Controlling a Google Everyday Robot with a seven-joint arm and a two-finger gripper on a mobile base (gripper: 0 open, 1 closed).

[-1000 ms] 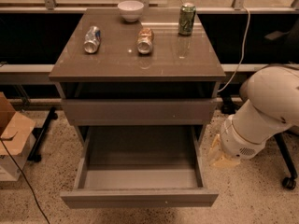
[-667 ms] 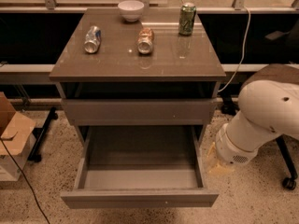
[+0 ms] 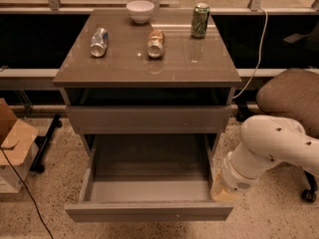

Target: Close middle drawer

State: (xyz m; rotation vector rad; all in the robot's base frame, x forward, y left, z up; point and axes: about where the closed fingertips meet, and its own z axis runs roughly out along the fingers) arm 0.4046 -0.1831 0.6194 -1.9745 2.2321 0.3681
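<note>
The middle drawer is pulled far out of the grey-brown cabinet and its inside shows nothing in it. A tiny white speck sits a little right of the middle of its front. The upper drawer front stands above it, nearly flush. The lowest drawer is hidden under the open one. My white arm reaches in from the right. Its gripper is low, just outside the open drawer's right side wall, near the front corner.
On the cabinet top are a white bowl, an upright green can and two cans lying on their sides. A brown office chair stands at the right, a cardboard box at the left.
My arm has swung lower and to the left, bringing the gripper close to the open drawer's right front corner. The drawer has not moved.
</note>
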